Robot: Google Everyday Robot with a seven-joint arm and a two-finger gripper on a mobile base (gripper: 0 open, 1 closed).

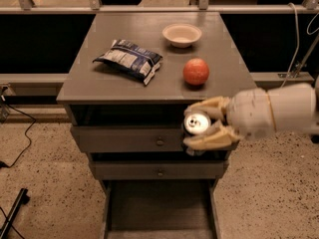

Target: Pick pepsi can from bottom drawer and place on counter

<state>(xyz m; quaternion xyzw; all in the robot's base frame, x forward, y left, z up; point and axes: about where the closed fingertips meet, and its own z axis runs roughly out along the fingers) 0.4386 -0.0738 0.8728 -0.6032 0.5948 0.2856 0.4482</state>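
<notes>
My gripper (202, 124) comes in from the right on a white arm. Its cream fingers (208, 106) are shut on the pepsi can (197, 123), whose silver top faces the camera. The can is held in the air in front of the top drawer, just below the counter's (89, 81) front edge and toward its right side. The bottom drawer (159, 209) is pulled open below, its dark floor bare as far as it shows.
On the counter lie a blue-and-white snack bag (129, 59), a white bowl (182, 35) and a red-orange apple (196, 71). Two shallower knobbed drawers (159, 142) are closed. Cables trail on the speckled floor at the left. A railing runs behind the cabinet.
</notes>
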